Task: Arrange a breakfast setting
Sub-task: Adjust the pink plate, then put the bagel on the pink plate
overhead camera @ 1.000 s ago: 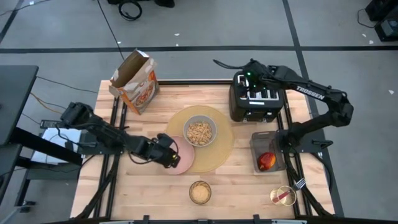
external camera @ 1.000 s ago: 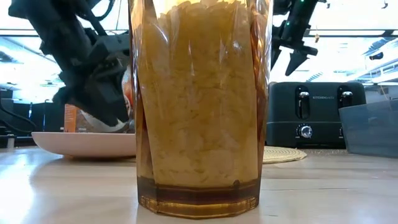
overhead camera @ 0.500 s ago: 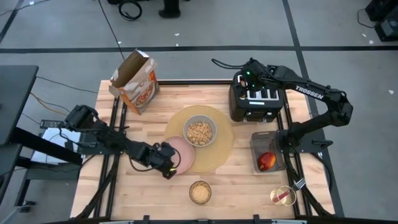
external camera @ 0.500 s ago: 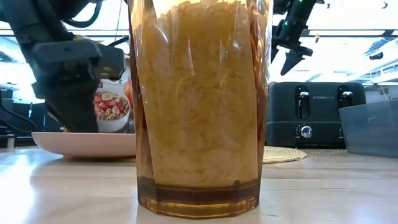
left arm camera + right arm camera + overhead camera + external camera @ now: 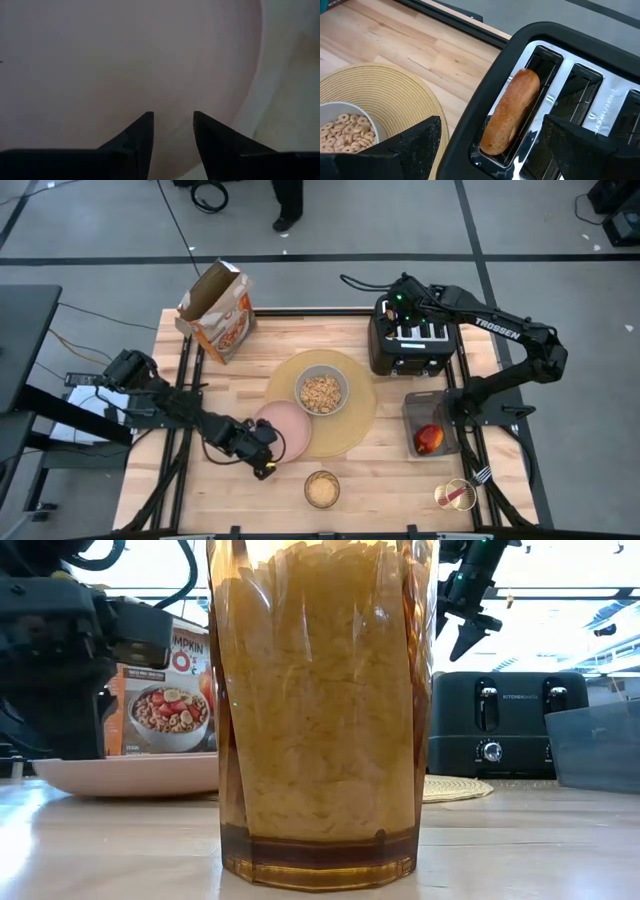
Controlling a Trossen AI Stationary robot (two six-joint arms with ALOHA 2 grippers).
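Judging by the layout, the setting looks about half made. The placemat lies mid-bench with the bowl of cereal on it, and the plate sits at its near-left side, overlapping the mat's rim. The left end effector is low at the plate's outer edge, fingers slightly parted with nothing between them; the plate appears set down and let go. The glass, filled with cereal, stands apart on the bench's near edge, not yet by the mat. The apple lies in a clear bin on the right, and the fork rests at the near-right corner. The right end effector hovers wide open over the toaster, where a bread roll stands in one slot.
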